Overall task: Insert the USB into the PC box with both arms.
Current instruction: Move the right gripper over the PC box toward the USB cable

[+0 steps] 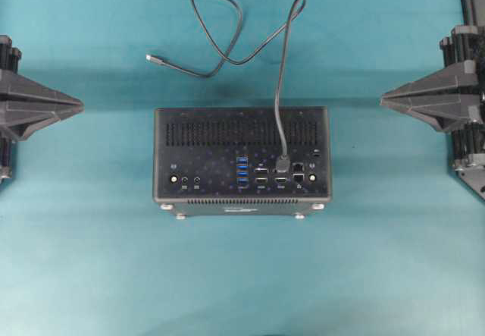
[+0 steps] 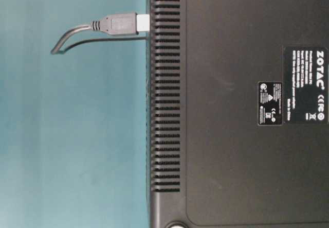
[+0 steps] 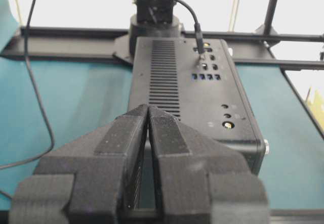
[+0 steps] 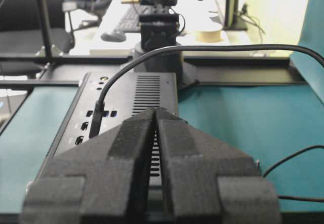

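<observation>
The PC box (image 1: pixel 242 161) lies in the middle of the teal bench (image 1: pixel 242 275), its ported face turned up toward the overhead view, with a band of vent slots along the far part of that face and a column of four blue ports (image 1: pixel 242 173) near the centre. The USB (image 1: pixel 282 101) is only partly in the box: its chunky black plug (image 1: pixel 283 161) stands in a port just right of the blue column, and in the table-level view the plug's metal shell meets the box's face with a short length of bare metal showing. From the plug the dark cable runs to the far side over the vent slots and off the box, loops on the bench beyond it, crosses itself, and ends in a slim silvery tip (image 1: pixel 152 59) lying free on the cloth, far and left of the box. The left gripper (image 1: pixel 72 106) sits at the left edge of the bench, well apart from the box, its pointed fingers pressed together with only a hairline seam between them in its wrist view. The right gripper (image 1: pixel 388 100) mirrors it at the right edge, also pressed together and holding nothing, well apart from box and cable.
</observation>
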You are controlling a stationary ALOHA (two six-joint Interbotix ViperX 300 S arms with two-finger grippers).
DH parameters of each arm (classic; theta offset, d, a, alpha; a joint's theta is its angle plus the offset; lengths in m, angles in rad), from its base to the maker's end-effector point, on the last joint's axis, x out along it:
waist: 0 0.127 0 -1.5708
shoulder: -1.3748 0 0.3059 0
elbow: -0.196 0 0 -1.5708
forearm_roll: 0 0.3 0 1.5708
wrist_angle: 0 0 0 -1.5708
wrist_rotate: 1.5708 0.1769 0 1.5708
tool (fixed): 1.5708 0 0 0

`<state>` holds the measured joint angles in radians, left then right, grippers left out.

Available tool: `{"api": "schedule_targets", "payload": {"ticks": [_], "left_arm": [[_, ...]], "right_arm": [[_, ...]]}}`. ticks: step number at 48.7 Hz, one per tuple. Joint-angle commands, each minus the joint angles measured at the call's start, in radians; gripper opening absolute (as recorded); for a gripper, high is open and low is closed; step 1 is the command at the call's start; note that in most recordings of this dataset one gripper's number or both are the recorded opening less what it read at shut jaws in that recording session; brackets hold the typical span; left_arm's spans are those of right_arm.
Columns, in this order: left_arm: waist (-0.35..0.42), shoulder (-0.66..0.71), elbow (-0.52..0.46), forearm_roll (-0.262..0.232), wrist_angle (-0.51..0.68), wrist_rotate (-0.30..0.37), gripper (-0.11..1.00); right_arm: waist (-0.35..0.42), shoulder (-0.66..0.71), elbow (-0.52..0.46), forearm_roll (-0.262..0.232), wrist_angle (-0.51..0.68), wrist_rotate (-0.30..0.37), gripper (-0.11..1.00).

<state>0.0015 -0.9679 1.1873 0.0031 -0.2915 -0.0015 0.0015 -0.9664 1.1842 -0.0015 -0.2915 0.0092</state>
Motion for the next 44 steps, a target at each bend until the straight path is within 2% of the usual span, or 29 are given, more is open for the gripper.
{"api": "schedule_targets", "payload": {"ticks": [1, 6, 12, 24, 33, 44], "left_arm": [[-0.023, 0.009, -0.029, 0.008, -0.006, -0.034, 0.10], [-0.023, 0.011, -0.038, 0.008, -0.005, -0.051, 0.00], [-0.021, 0.012, -0.055, 0.008, 0.020, -0.051, 0.00], [-0.026, 0.046, -0.163, 0.009, 0.190, -0.046, 0.00], [-0.044, 0.106, -0.279, 0.009, 0.345, -0.078, 0.00], [-0.048, 0.163, -0.351, 0.009, 0.463, -0.086, 0.00]], "right_arm": [[0.003, 0.008, -0.012, 0.006, -0.008, 0.000, 0.14], [0.005, -0.003, -0.009, 0.038, 0.006, 0.049, 0.06], [0.005, -0.011, -0.023, 0.038, 0.077, 0.106, 0.01], [0.020, -0.008, -0.153, 0.038, 0.387, 0.106, 0.01], [0.043, 0.000, -0.241, 0.040, 0.538, 0.110, 0.01], [0.074, 0.091, -0.382, 0.043, 0.776, 0.112, 0.01]]}}
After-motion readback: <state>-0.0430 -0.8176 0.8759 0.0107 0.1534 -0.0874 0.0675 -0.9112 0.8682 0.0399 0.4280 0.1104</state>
